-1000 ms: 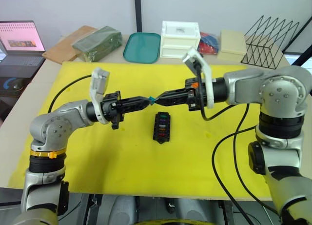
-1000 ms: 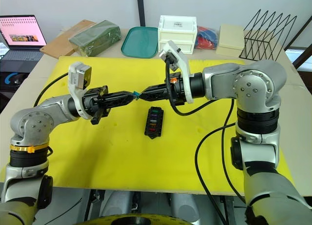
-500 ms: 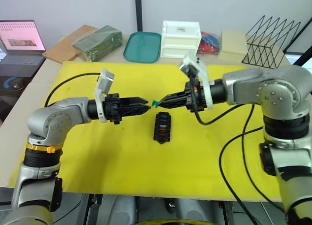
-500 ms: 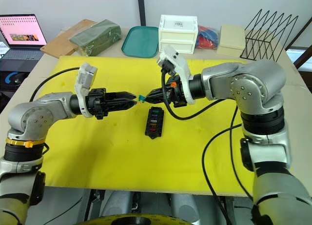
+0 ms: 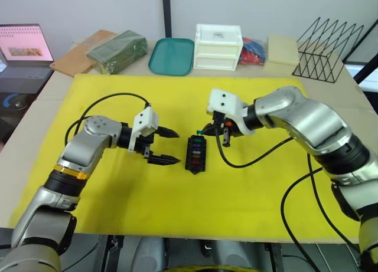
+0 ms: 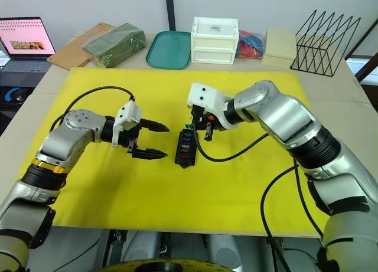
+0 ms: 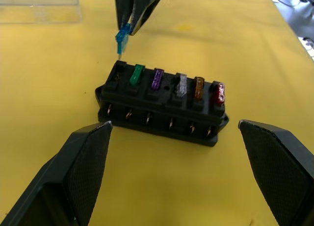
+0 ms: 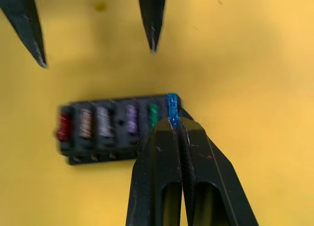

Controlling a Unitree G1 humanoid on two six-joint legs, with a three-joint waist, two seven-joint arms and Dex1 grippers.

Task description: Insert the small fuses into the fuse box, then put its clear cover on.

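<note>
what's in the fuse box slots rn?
Fuse box: five fuses seated, green to red. End slot open; teal fuse hangs above it in right end effector. Seated blades hidden.

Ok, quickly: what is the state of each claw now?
Left claw: open, empty.
Right claw: closed on a teal fuse above the fuse box.
</note>
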